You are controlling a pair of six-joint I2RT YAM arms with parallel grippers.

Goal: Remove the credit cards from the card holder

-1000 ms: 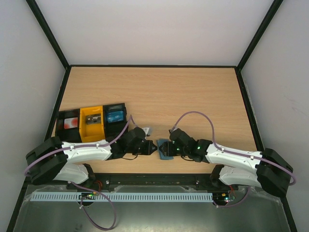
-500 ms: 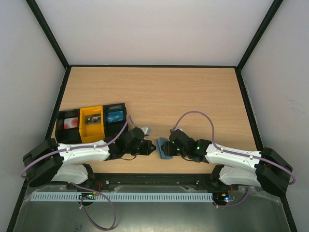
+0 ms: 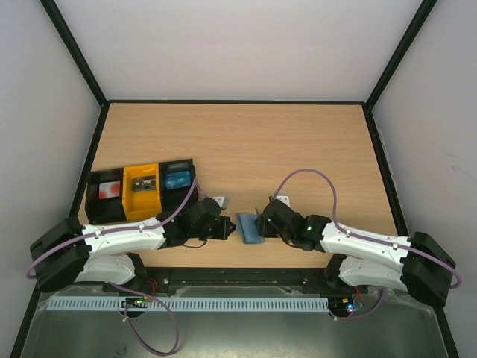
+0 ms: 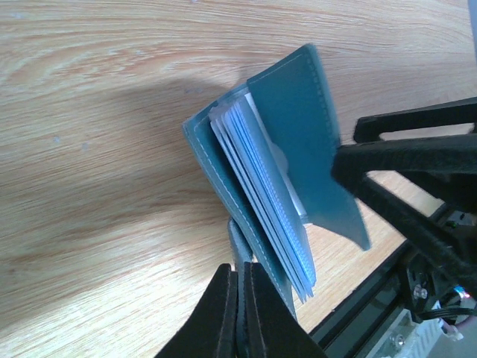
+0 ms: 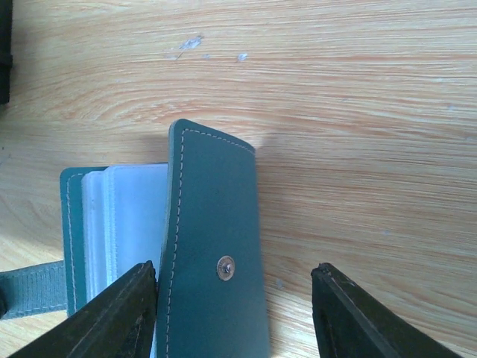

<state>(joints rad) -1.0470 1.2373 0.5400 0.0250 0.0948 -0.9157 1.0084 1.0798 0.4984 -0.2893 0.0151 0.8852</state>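
The teal card holder [image 3: 250, 228] stands open on its edge near the table's front, between the two grippers. My left gripper [image 4: 240, 274] is shut on its grey-blue tab [image 4: 237, 240], seen also in the top view as the left gripper [image 3: 229, 227]. Pale plastic sleeves [image 4: 268, 194] fan out from the spine. The credit cards are hidden in those sleeves. My right gripper [image 5: 232, 270] is open and straddles the raised cover flap [image 5: 212, 216] with its snap stud [image 5: 224, 268]. Its left finger [image 5: 127, 313] rests beside the flap's stitched edge; the right finger [image 5: 358, 321] stands well clear.
A row of box trays, black, yellow [image 3: 141, 190] and black, sits at the left edge. A small white part is mounted on the left gripper, another [image 3: 282, 200] on the right. The black rail [image 3: 238, 277] runs just in front of the holder.
The left gripper has drawn back to the left with the tab. The card holder has shifted left and opened wider. The right gripper moved slightly right, its jaws slightly narrower.
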